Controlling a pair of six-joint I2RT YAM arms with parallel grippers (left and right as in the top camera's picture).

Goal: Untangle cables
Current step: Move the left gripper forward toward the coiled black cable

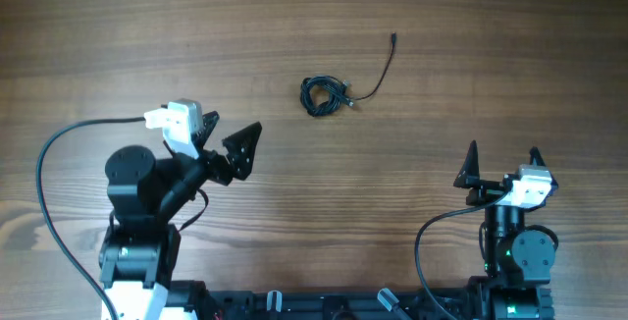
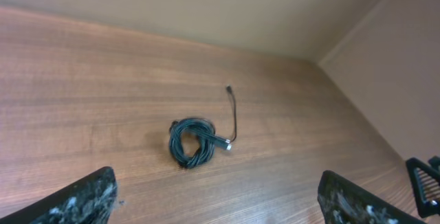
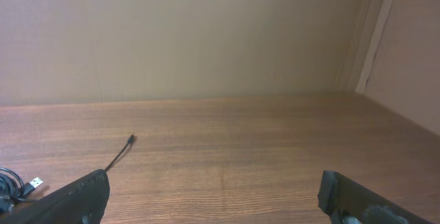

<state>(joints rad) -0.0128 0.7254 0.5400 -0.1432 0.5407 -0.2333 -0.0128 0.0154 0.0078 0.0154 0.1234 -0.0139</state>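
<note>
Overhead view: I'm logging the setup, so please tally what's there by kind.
Cable bundle, black, coiled, one end trailing out: 1
Grippers, left gripper and right gripper, both open: 2
Total: 3

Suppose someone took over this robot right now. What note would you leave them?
Left gripper: jaws open, empty, touching nothing.
Right gripper: jaws open, empty, close to its own base.
Cables: one small coiled bundle beyond both arms, nearer the left one, with one tail trailing out.
Done: nothing separated.
Left: grasp the bundle and pull the strands apart.
</note>
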